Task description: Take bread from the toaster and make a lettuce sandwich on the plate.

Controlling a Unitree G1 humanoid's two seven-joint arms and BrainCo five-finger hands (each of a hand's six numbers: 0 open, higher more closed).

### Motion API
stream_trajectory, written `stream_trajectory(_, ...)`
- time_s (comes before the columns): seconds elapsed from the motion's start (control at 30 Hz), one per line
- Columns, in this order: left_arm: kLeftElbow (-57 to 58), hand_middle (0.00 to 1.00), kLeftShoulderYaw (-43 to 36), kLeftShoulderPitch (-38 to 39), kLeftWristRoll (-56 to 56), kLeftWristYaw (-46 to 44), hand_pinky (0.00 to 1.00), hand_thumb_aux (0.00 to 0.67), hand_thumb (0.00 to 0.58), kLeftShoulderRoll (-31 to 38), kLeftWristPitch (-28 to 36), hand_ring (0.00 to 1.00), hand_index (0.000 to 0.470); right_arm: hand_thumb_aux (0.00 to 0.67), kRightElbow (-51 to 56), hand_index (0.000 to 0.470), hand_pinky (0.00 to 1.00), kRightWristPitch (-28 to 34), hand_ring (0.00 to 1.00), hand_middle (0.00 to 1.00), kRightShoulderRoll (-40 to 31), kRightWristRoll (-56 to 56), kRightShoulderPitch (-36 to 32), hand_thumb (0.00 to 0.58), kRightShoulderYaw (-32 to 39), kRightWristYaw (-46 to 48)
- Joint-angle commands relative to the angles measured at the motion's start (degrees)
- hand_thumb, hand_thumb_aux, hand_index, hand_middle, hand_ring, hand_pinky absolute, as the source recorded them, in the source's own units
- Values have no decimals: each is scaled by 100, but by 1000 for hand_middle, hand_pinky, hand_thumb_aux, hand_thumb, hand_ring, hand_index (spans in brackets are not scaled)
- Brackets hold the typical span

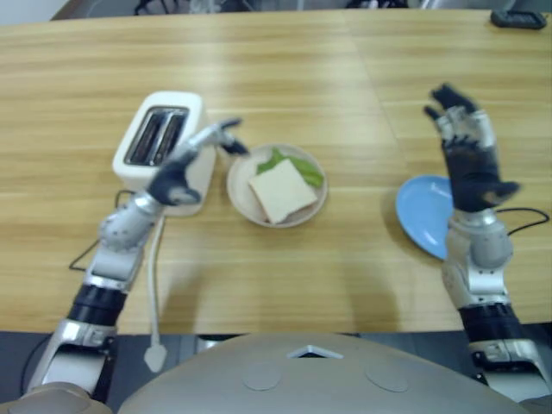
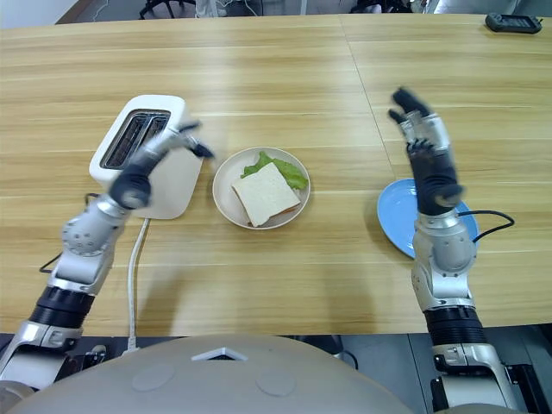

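Note:
A white toaster (image 2: 129,142) stands at the left, both slots dark, with no bread sticking out. To its right a beige plate (image 2: 226,200) holds a bread slice (image 2: 266,195) lying on green lettuce (image 2: 290,172). My left hand (image 2: 164,148) hovers over the toaster's right side, fingers spread and holding nothing, tips pointing toward the plate. My right hand (image 2: 424,147) is raised upright at the right, open and empty, well clear of the sandwich.
A blue plate (image 2: 393,216) lies at the right, partly behind my right forearm. The toaster's white cord (image 2: 134,276) runs off the table's front edge. A dark device (image 2: 513,23) lies at the far right corner. Bare wood stretches behind the plates.

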Motion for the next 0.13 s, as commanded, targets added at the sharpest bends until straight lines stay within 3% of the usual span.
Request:
stream_trajectory(0.03,-215,0,241,-175,-108,246,0,0,0,-442,170,0,0,0,-222,0,0,-9,0,0,293,-208,-92,0,-95,222)
stream_trajectory(0.13,-61,0,454,-341,566,516,0,0,0,-802,116,0,0,0,-252,0,0,-33,0,0,470,-574,-139,0,-202,297)
